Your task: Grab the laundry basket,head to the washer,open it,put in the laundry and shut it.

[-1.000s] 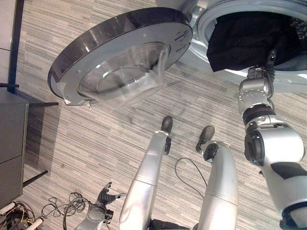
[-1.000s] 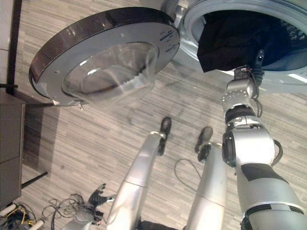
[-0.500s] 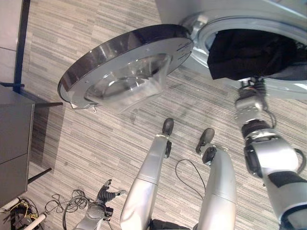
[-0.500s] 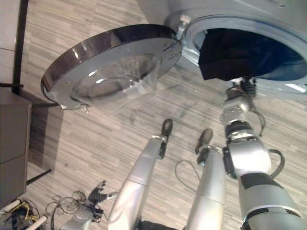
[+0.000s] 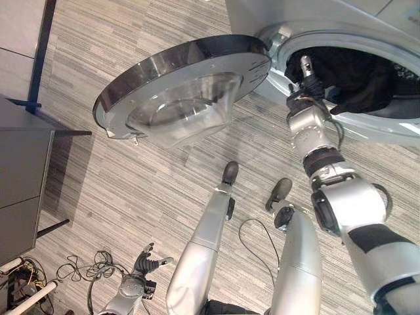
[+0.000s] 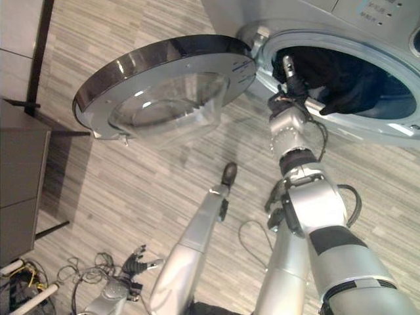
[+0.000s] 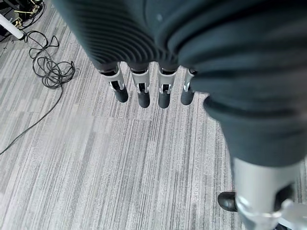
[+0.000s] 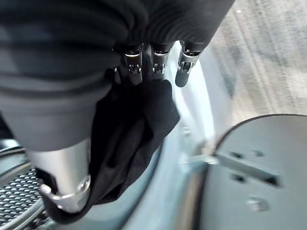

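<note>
Right hand [image 5: 303, 85] at the washer [image 6: 367, 26] opening's rim, straight fingers pushing black laundry [image 5: 357, 79] inward. Door [image 5: 184, 92] swung wide beside it. Left hand [image 5: 146, 266] hangs relaxed, fingers apart.

Right arm [image 5: 351, 210]: smooth silver-grey shells, rounded at the elbow, with black bands at the joints and a black patch on the upper segment. Right hand [image 5: 307, 85] and left hand [image 5: 136, 282]: dark ribbed cover [image 7: 124, 33] over palm and thumb base; silver fingers [image 7: 142, 91] in a row, each ending in a rounded dark tip.
</note>
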You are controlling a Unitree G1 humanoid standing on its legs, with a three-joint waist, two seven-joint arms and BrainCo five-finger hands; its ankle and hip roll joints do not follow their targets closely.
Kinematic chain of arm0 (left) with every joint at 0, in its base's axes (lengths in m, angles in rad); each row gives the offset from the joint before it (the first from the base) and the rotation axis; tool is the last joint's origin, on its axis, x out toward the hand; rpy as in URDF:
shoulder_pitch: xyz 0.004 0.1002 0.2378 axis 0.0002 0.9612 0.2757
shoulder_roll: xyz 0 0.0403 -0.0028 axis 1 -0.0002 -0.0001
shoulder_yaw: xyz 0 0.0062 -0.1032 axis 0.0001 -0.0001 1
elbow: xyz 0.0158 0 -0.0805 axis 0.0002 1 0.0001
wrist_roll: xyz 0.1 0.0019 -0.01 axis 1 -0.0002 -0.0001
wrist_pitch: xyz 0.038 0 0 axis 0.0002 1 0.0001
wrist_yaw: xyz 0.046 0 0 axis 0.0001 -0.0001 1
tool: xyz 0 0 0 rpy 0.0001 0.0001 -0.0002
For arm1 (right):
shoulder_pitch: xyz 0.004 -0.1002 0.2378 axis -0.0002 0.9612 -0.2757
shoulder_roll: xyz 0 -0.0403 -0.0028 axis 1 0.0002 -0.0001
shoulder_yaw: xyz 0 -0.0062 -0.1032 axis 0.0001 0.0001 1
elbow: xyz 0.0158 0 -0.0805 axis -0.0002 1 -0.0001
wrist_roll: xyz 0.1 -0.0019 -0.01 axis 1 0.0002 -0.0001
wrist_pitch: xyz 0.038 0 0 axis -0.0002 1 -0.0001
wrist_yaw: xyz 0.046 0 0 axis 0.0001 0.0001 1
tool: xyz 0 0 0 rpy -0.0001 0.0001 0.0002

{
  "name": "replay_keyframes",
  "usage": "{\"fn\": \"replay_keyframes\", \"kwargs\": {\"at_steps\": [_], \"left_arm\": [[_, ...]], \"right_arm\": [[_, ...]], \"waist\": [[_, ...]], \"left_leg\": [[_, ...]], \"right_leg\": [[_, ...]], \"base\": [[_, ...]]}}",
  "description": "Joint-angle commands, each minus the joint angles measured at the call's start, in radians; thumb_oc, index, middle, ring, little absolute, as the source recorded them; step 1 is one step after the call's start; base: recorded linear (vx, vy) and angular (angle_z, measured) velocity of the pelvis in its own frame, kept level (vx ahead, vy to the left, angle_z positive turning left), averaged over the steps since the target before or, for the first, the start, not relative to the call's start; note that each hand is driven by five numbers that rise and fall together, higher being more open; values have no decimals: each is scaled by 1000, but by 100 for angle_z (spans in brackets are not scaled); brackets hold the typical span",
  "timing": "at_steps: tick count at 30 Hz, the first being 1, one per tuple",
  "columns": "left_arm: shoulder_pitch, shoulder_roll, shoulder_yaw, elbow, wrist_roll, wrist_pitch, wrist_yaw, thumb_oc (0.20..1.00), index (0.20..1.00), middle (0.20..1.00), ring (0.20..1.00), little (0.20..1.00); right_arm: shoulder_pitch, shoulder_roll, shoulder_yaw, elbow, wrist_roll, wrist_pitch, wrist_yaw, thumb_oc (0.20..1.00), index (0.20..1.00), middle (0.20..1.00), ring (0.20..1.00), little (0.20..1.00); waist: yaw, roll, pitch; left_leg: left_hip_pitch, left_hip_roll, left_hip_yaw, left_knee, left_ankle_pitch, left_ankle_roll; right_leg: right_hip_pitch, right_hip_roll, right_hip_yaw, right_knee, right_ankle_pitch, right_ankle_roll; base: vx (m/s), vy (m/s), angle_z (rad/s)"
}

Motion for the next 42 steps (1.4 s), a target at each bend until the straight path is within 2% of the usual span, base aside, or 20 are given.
{"fn": "replay_keyframes", "kwargs": {"at_steps": [1,2,3,4,12,14,18,22,24,25,27,28,29,30,33,35,37,39,40,42], "left_arm": [[-2,22,-26,86,-9,27,17,1000,1000,1000,1000,1000],[0,17,-30,84,-8,29,17,1000,1000,1000,1000,1000],[2,14,-33,78,-11,30,17,1000,1000,1000,1000,1000],[4,11,-38,75,-14,31,18,1000,1000,1000,1000,1000],[6,-5,-67,59,-22,48,23,1000,1000,1000,1000,1000],[10,-17,-73,59,-26,58,22,1000,1000,1000,1000,1000],[18,-29,-81,45,-27,59,16,1000,1000,1000,1000,1000],[28,-22,-78,49,-23,64,15,1000,1000,1000,1000,1000],[30,-9,-75,55,-9,65,9,1000,1000,1000,1000,1000],[31,-5,-75,54,-4,65,6,1000,1000,1000,1000,1000],[31,0,-74,55,4,63,3,1000,1000,1000,1000,1000],[30,11,-70,69,21,63,-1,1000,1000,1000,1000,1000],[31,10,-55,85,22,56,-10,1000,1000,1000,1000,1000],[31,1,-36,114,30,54,-16,1000,1000,1000,1000,1000],[21,-15,23,192,77,44,-31,1000,1000,1000,1000,1000],[18,-36,43,245,107,41,-38,1000,1000,1000,1000,1000],[8,-67,85,287,117,36,-53,1000,1000,1000,1000,1000],[11,-65,84,287,118,35,-53,1000,1000,1000,1000,1000],[0,-82,117,309,144,28,-50,1000,1000,1000,1000,1000],[-5,-91,157,341,156,29,-51,1000,1000,1000,1000,1000]], "right_arm": [[-59,-72,-33,-32,19,-57,-50,1000,1000,1000,1000,1000],[-49,-85,-45,-15,27,-53,-59,834,834,834,834,834],[-45,-87,-55,-10,36,-54,-64,451,451,451,451,451],[-42,-93,-71,-2,51,-61,-74,200,200,200,200,200],[14,-118,-156,20,109,-94,-142,200,200,200,200,200],[84,-87,-199,17,130,-105,-164,200,200,200,200,200],[146,-82,-245,72,140,-86,-181,200,200,200,200,200],[116,-136,-246,98,137,-58,-180,200,200,200,200,200],[65,-198,-218,93,120,-52,-172,200,200,200,200,200],[46,-222,-197,89,107,-48,-166,325,325,325,325,325],[15,-259,-151,92,68,-31,-159,1000,1000,1000,1000,1000],[2,-284,-105,76,14,-13,-143,1000,1000,1000,1000,1000],[0,-272,-50,37,-43,-5,-116,1000,1000,1000,1000,1000],[24,-254,-26,16,-73,0,-103,1000,1000,1000,1000,1000],[175,-157,81,-32,-245,63,-7,1000,1000,1000,1000,1000],[299,-71,63,43,-345,91,9,1000,1000,1000,1000,1000],[483,4,27,138,-444,134,48,1000,1000,1000,1000,1000],[488,6,26,136,-446,133,47,1000,1000,1000,1000,1000],[646,83,44,165,-562,143,62,1000,1000,1000,1000,1000],[768,120,90,117,-646,139,72,1000,1000,1000,1000,1000]], "waist": [[27,-6,-5],[23,-3,-5],[21,-1,-5],[19,2,-6],[13,25,1],[4,30,2],[1,44,2],[5,50,1],[12,50,-6],[13,51,-10],[11,52,-11],[9,42,-17],[4,38,-19],[-8,34,-16],[-26,-7,-22],[-30,-25,-42],[-14,-31,-89],[-16,-30,-86],[-10,-39,-127],[-18,-64,-157]], "left_leg": [[34,-86,40,26,-97,81],[30,-88,39,33,-100,81],[28,-88,40,35,-102,81],[27,-88,40,37,-105,82],[26,-91,44,46,-115,84],[24,-91,50,67,-128,87],[11,-96,54,103,-147,92],[-1,-100,58,122,-153,94],[2,-101,54,107,-145,90],[9,-102,53,98,-142,88],[19,-102,53,84,-135,85],[28,-102,51,76,-128,81],[48,-97,53,61,-117,79],[68,-94,56,47,-111,78],[147,-75,66,-5,-88,72],[221,-69,59,-58,-75,70],[319,-64,38,-131,-56,62],[328,-64,35,-137,-54,61],[405,-47,29,-226,5,48],[485,-31,13,-291,25,38]], "right_leg": [[63,3,-25,-32,-37,69],[57,-1,-22,-22,-42,69],[55,-2,-20,-19,-44,68],[53,-3,-19,-15,-47,68],[46,-7,-7,3,-61,68],[40,-8,0,25,-72,68],[28,-14,5,62,-92,69],[20,-23,9,80,-97,72],[22,-25,10,69,-95,73],[25,-25,12,64,-91,72],[32,-24,17,55,-84,72],[42,-20,25,46,-78,71],[56,-14,36,32,-70,68],[70,-6,44,24,-66,63],[150,14,48,-39,-40,53],[233,31,40,-103,-26,51],[353,36,13,-197,-8,57],[365,37,10,-205,-5,57],[463,40,-31,-325,55,57],[549,51,-42,-400,73,61]], "base": [[38,21,11],[42,26,11],[36,20,9],[19,13,4],[17,9,0],[64,33,-2],[47,22,-5],[23,5,-7],[12,-5,5],[4,6,4],[-4,1,6],[-3,1,7],[-3,8,5],[-2,16,4],[-6,-17,-1],[43,-71,-14],[72,-91,-10],[-23,-37,4],[-30,-64,2],[2,-111,2]]}}
